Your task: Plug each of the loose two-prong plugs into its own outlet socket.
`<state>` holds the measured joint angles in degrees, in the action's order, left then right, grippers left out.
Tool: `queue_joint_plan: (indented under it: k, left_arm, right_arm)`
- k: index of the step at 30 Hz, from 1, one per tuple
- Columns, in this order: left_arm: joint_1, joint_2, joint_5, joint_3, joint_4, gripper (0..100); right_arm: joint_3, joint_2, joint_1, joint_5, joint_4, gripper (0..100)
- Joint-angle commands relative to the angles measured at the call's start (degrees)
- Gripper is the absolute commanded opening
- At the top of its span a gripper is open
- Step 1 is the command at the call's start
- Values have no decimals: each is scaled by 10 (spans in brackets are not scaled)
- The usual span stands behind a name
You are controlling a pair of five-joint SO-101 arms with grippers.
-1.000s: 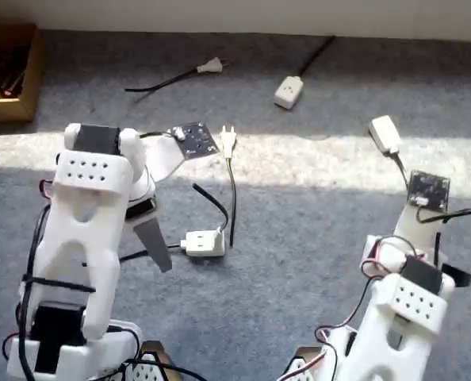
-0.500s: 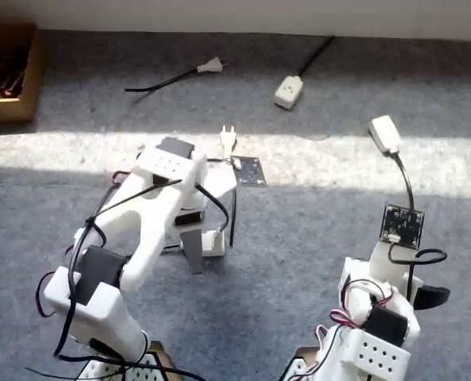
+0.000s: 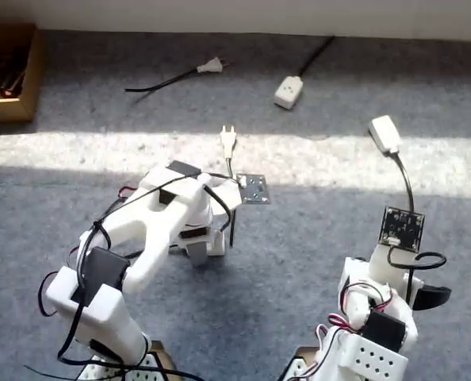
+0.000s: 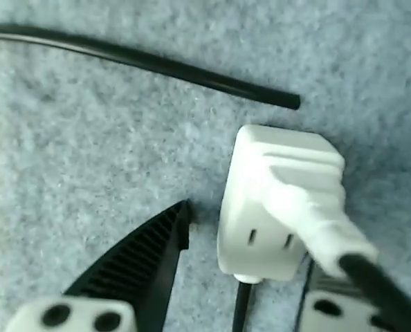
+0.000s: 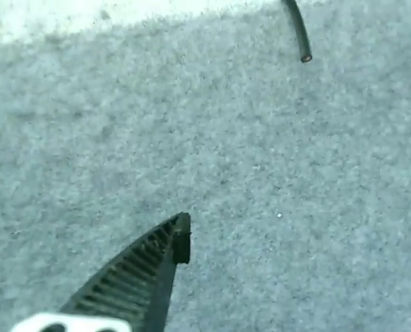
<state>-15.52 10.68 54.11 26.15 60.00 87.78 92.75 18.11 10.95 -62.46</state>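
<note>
A white outlet socket (image 4: 278, 200) with two slots lies on the grey carpet, a black cord leaving it. My left gripper (image 4: 250, 259) is open and low over it, one black finger (image 4: 157, 266) just beside the block with a small gap. From above, the left arm bends down over this socket (image 3: 214, 242). A loose white two-prong plug (image 3: 228, 140) lies just beyond it. A second plug (image 3: 210, 66) and two more sockets (image 3: 288, 91) (image 3: 384, 133) lie farther back. My right gripper (image 3: 419, 295) is open at the near right, its finger (image 5: 165, 252) above bare carpet.
A brown wooden box (image 3: 9, 71) stands at the far left edge. Black cords (image 3: 160, 82) trail over the carpet from the plugs and sockets. One cord (image 4: 143, 59) runs close past the near socket, and a cord end (image 5: 299, 38) lies beyond the right gripper.
The left arm has swung right and folded down onto the near socket. The right arm has drawn back toward the near edge and has held there for the last half second.
</note>
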Motion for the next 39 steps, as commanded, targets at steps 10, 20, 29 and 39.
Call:
queue_joint_plan:
  k: [10,20,29,39]
  left_arm:
    - [62,-1,13,-194,164,4]
    - [294,6,11,-420,242,4]
    - [608,85,-56,-433,141,4]
    - [716,190,-111,-433,58,4]
  right_arm:
    - [-1,4,4,7,-7,556]
    - [12,4,4,8,-6,556]
    - [12,5,0,8,-5,556]
    - [13,4,-13,8,-5,556]
